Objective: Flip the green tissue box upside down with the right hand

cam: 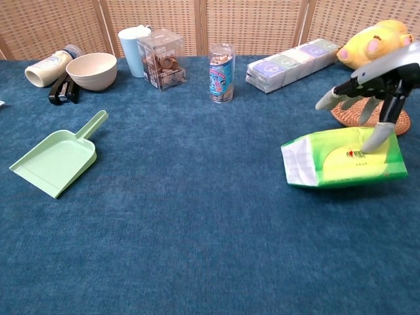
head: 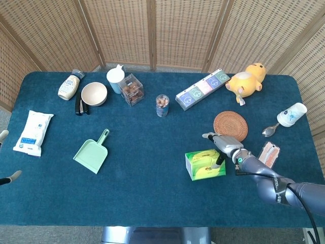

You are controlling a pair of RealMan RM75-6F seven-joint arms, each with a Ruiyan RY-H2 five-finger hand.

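The green tissue box [head: 204, 164] [cam: 335, 161] lies low on the blue cloth at the right front, its white end facing left and its far side tipped slightly up. My right hand [head: 223, 145] [cam: 374, 85] hovers at the box's far right corner. Its thumb [cam: 379, 136] touches the box's upper face, while the other fingers are spread above the box and off it. At the far left edge of the head view only two fingertips of my left hand [head: 6, 155] show, wide apart with nothing between them.
A woven coaster [head: 230, 126] [cam: 367, 115] lies just behind the right hand, and a yellow plush toy [head: 247, 79] further back. A pink packet [head: 268, 155], a spoon [head: 269, 131] and a tipped cup [head: 292, 114] lie to the right. A green dustpan [head: 91, 152] sits at mid-left.
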